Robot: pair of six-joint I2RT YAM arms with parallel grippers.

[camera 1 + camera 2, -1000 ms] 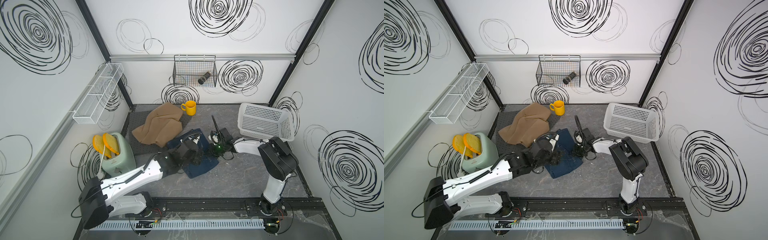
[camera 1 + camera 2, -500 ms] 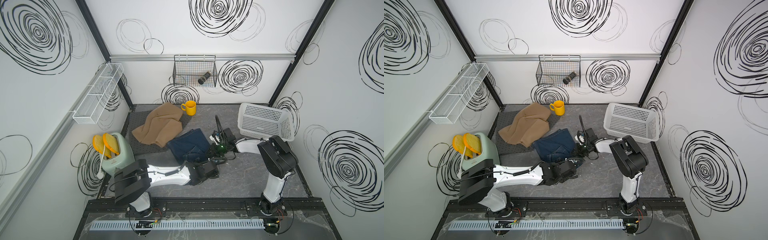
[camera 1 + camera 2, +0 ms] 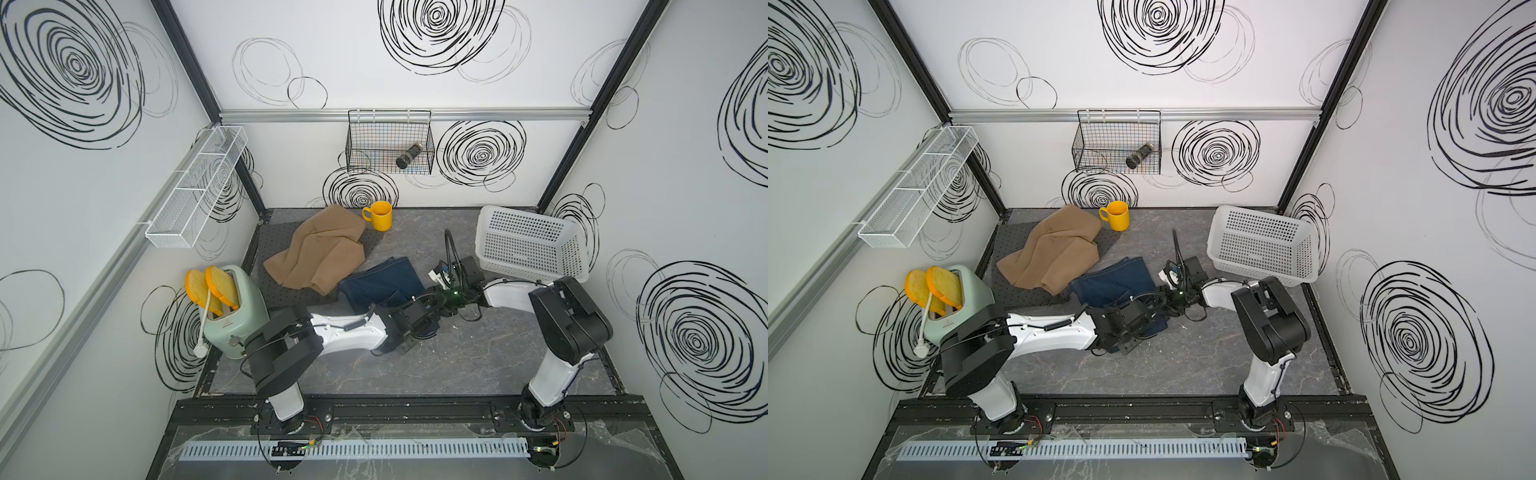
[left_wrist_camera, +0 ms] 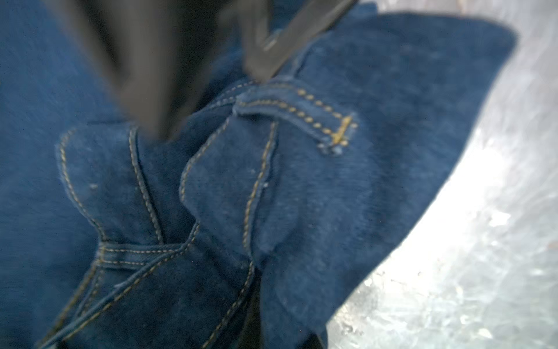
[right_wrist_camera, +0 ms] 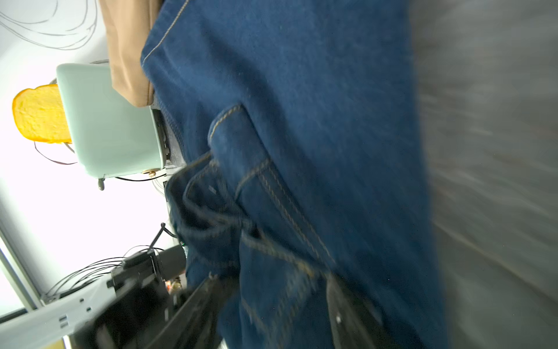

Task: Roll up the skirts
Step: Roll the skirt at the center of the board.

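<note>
**Denim skirt [image 3: 382, 282] bunched on the table between both arms**

In both top views the denim skirt lies near the middle of the grey table [image 3: 457, 365]. Its far edge touches the tan skirt [image 3: 320, 253], which is spread over the dotted grey skirt [image 3: 274, 291] toward the back left. The left arm [image 3: 345, 332] stretches low across the table to the skirt's near edge. The right arm [image 3: 507, 291] reaches the same edge from the other side, and the two wrists are close together. A yellow mug [image 3: 380, 216] stands just beyond the tan skirt, a white basket [image 3: 528, 245] sits at the back right, and a green toaster [image 3: 237, 316] stands at the left.

The left wrist view shows folded denim with tan stitching and a belt loop. The left gripper [image 4: 211, 105] has its blurred dark fingers down on the folds, but whether they are pinching the cloth cannot be told.

In the right wrist view the right gripper [image 5: 270, 281] has its fingers spread, with rumpled denim lying between them. The toaster and an edge of the tan skirt show beyond it.
</note>
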